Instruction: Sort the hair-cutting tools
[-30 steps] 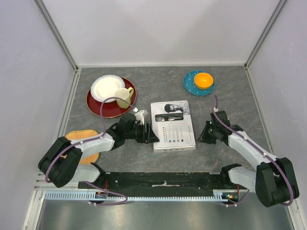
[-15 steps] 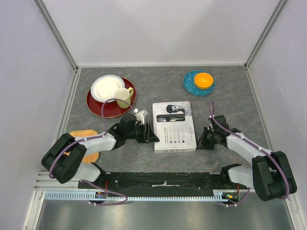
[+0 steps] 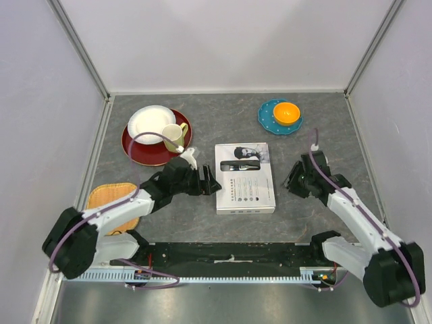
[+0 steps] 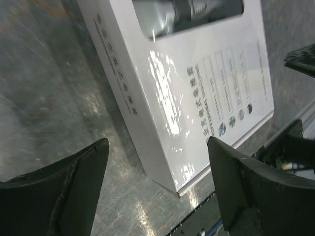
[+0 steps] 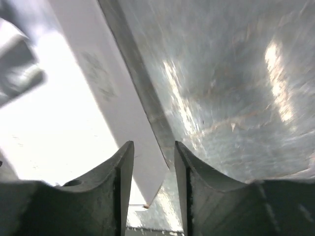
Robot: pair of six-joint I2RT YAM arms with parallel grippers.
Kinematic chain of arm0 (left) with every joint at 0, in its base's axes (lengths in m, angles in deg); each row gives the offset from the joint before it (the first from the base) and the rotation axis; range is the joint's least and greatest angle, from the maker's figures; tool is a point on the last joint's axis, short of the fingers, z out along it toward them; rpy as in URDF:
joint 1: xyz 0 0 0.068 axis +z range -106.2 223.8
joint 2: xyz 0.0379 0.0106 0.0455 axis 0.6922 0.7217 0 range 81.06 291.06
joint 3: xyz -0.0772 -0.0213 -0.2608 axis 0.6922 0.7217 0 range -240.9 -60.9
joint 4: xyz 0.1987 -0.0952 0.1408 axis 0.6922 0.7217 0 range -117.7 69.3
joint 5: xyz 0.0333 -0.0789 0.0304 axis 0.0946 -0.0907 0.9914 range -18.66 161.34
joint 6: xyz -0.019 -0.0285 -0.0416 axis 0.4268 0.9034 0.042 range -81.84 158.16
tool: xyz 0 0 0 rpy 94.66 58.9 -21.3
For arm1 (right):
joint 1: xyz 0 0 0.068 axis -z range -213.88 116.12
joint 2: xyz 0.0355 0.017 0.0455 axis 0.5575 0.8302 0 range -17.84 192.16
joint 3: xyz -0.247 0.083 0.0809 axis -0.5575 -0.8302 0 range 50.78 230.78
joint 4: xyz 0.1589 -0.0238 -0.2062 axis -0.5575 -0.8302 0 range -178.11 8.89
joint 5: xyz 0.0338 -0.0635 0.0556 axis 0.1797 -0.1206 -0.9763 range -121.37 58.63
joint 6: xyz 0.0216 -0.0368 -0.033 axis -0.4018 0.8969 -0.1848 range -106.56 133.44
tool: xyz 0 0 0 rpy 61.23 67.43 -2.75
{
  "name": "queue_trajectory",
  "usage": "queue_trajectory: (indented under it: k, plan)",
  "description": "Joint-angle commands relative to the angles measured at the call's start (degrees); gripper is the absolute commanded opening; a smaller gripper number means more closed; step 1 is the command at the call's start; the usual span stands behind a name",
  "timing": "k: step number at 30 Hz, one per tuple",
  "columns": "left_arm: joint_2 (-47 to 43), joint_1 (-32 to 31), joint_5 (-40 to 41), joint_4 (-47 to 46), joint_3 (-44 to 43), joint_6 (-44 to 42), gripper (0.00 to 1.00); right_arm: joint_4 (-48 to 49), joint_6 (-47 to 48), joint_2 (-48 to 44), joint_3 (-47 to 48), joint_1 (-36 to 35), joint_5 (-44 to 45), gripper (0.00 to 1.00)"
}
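Note:
The white cardboard box (image 3: pixel 245 178) lies flat in the middle of the table. A dark clipper shape (image 3: pixel 239 165) shows on its lid, also in the left wrist view (image 4: pixel 192 12); I cannot tell whether it is a print or a window. The comb attachments and the brush are out of view. My left gripper (image 3: pixel 213 183) is at the box's left side, open wide, with the box's near corner (image 4: pixel 179 189) ahead of its jaws (image 4: pixel 157 147). My right gripper (image 3: pixel 292 183) hangs just off the box's right edge, open by a narrow gap (image 5: pixel 153 145) with nothing in it.
At the back left, a red plate (image 3: pixel 145 154) carries a white plate (image 3: pixel 150 123) and a yellow mug (image 3: pixel 175 136). A teal plate (image 3: pixel 268 119) with an orange bowl (image 3: pixel 286 113) stands at the back right. An orange woven mat (image 3: pixel 108 197) lies under the left arm.
The box turned slightly. My left gripper moved up along its left side and spread wider. My right gripper shut, then opened a little and drew back from the box.

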Motion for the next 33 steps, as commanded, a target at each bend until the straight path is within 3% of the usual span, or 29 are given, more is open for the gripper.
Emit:
queue_trajectory:
  k: [1, 3, 4, 5, 11, 15, 33]
  plan:
    - [-9.6, -0.1, 15.7, 11.7, -6.1, -6.0, 0.94, -5.9, -0.9, -8.0, 9.2, -0.1, 16.3, 0.66]
    - [-12.0, 0.0, 18.3, 14.5, -8.8, -8.4, 0.99, -6.2, 1.0, -10.6, 10.9, -0.1, 19.7, 0.83]
    - [-12.8, -0.1, 19.2, 16.2, -9.9, -9.0, 1.0, -6.2, 1.7, -11.0, 12.7, -0.1, 20.3, 0.96]
    - [-14.3, -0.1, 20.8, 18.9, -12.2, -9.5, 1.0, -6.0, 2.5, -11.5, 13.8, -0.1, 21.0, 0.98]
    - [-17.6, 0.0, 23.0, 25.0, -20.1, -13.3, 1.0, -6.2, 7.6, -12.4, 23.1, 0.0, 21.8, 0.98]
    - [-21.0, 0.0, 24.2, 27.3, -23.3, -15.3, 1.0, -6.2, 10.6, -13.7, 28.8, -0.1, 28.9, 0.98]
    - [-26.0, 0.1, 28.4, 37.1, -34.3, -18.1, 1.0, -5.8, 13.4, -14.0, 35.7, -0.2, 28.5, 0.98]
